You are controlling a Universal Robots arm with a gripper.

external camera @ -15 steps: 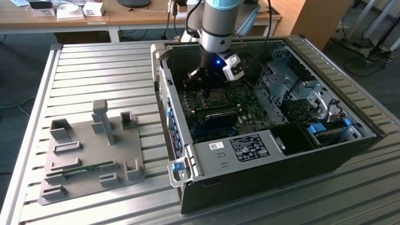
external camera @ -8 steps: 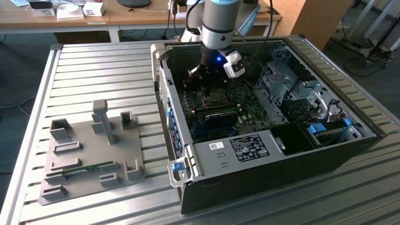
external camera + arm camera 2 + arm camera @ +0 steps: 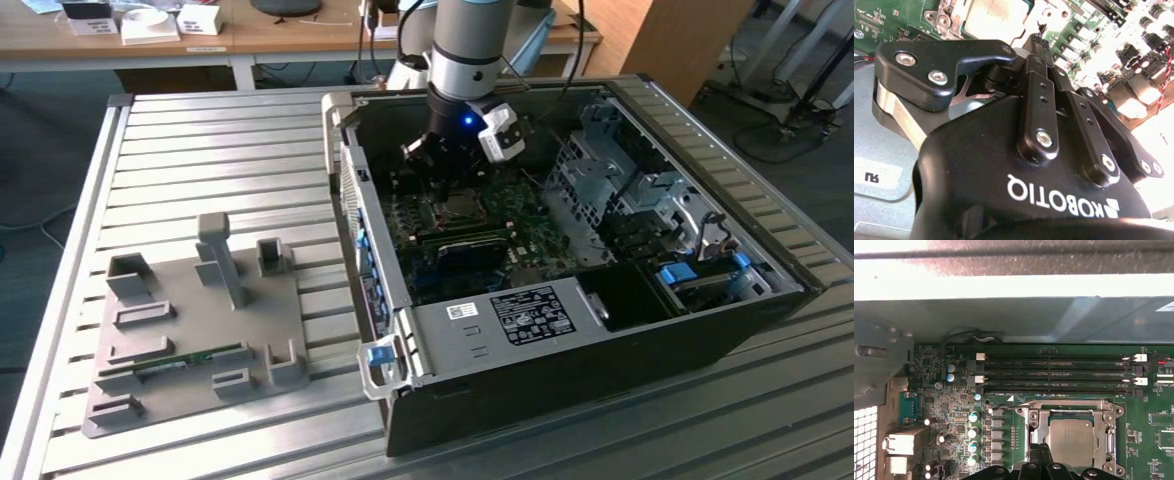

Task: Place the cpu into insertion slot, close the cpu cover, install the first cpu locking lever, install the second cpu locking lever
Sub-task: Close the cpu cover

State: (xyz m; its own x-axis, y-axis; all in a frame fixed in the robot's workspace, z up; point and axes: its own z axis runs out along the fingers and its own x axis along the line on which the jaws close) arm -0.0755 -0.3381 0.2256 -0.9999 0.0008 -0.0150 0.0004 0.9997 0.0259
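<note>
The cpu (image 3: 1070,440), a square chip with a silver-grey top, lies flat in the motherboard socket; it also appears pale at one edge of the second wrist view (image 3: 994,17). The silvery cpu cover (image 3: 1072,406) lies down around the chip, which shows through the cover's square opening. My gripper (image 3: 1040,456) hangs just beside the socket's edge, its black fingertips pressed together with nothing between them. In the exterior view the gripper (image 3: 447,190) reaches down into the open computer case, right over the socket (image 3: 463,207).
Four long memory slots (image 3: 1059,375) run alongside the socket. The case walls (image 3: 350,190), a drive cage (image 3: 627,190) and a metal box with a label (image 3: 521,318) hem the arm in. A grey fixture plate (image 3: 187,320) lies on the slatted table at the exterior view's left.
</note>
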